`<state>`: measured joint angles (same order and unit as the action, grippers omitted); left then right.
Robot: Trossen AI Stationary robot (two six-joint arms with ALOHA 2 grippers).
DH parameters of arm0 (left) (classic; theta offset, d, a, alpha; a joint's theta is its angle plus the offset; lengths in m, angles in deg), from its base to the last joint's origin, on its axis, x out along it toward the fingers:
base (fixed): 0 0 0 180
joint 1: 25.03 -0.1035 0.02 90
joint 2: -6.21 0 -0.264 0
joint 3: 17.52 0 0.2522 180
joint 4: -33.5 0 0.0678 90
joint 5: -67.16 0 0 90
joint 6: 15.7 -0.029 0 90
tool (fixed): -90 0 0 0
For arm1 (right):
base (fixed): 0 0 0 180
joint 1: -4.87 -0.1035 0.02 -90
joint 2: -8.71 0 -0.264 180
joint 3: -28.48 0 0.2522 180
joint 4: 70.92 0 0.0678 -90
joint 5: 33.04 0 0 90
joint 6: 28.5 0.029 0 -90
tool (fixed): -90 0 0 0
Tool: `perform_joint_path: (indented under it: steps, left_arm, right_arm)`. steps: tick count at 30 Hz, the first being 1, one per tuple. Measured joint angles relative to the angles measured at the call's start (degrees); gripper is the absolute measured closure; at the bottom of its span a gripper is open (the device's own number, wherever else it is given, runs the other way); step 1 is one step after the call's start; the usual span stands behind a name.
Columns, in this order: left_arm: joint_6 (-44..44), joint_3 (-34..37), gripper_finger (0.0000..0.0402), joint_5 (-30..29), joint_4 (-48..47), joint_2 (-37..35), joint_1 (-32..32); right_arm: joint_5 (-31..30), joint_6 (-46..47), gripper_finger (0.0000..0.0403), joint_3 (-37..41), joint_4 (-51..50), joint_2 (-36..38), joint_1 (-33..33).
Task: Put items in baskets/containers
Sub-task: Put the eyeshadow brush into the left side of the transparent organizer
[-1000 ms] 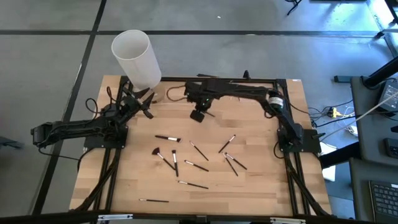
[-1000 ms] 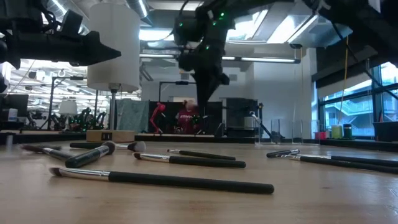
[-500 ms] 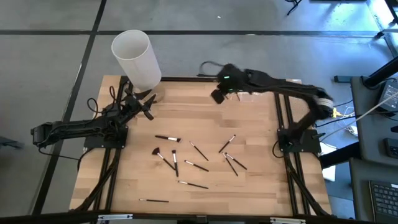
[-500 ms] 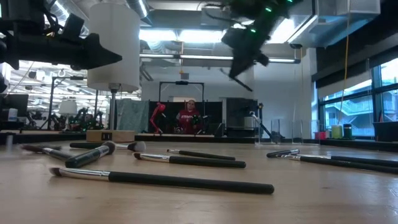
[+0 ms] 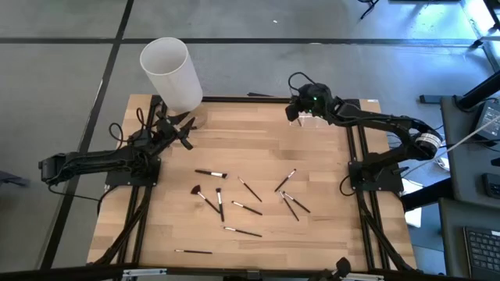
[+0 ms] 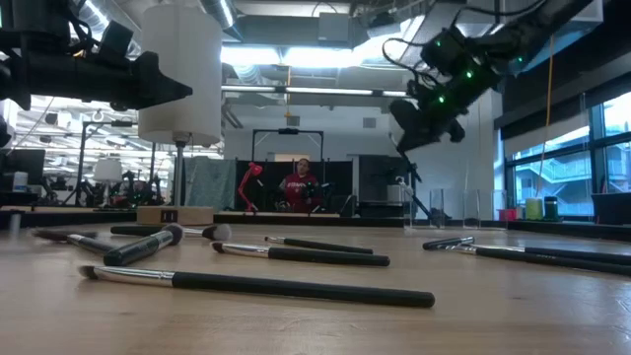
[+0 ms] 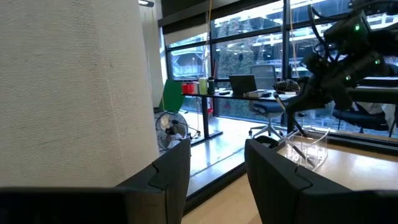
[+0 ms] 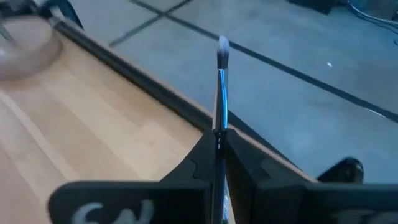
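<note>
Wooden table (image 5: 258, 156), white cylinder (image 5: 171, 72) at far-left corner. Left gripper (image 5: 181, 129) beside cylinder, fingers (image 7: 171, 168) apart, empty. Right gripper (image 5: 299, 110) at far edge above clear holder (image 5: 314, 119), clamped on brush (image 8: 221, 81), bristles pointing outward. Approx ten brushes (image 5: 219, 204) scattered mid-table.

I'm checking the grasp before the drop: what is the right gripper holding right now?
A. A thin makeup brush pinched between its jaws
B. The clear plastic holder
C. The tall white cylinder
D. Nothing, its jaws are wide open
A. In the right wrist view the right gripper has its jaws shut on a thin makeup brush, whose pale bristle tip sticks out beyond them; the clear plastic holder stands apart on the table.
</note>
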<state>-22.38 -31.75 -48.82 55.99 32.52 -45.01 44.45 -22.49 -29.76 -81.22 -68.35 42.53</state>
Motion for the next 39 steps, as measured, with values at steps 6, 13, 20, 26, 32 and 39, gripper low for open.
perform_joint_path:
  steps: [6,13,20,26,32,39]
  left_arm:
    - [0.0,0.0,0.0253,0.0,-0.1,0.2,0.0]
    - [0.0,0.0,0.0253,0.1,-0.3,0.7,0.0]
    - [0.0,0.0,0.0253,0.1,-0.3,0.7,0.0]
    - [0.0,0.0,0.0253,0.0,-0.3,0.7,0.0]
    - [-0.1,0.0,0.0253,0.1,-0.3,0.7,0.0]
    - [0.8,0.0,0.0253,0.1,-0.2,0.8,0.0]
  right_arm:
    - [-0.7,-0.5,0.0379,0.7,-0.3,-0.1,0.5]
    - [-4.3,0.7,0.0351,0.7,-1.8,-1.4,0.5]
    - [-2.8,1.3,0.0291,0.7,-3.3,-4.4,0.5]
    - [-2.4,1.8,0.0271,0.7,-1.6,-3.1,-0.8]
    - [-1.2,3.2,0.027,0.0,0.4,-0.2,-6.0]
    - [3.1,10.8,0.027,-0.3,3.3,-2.3,-15.6]
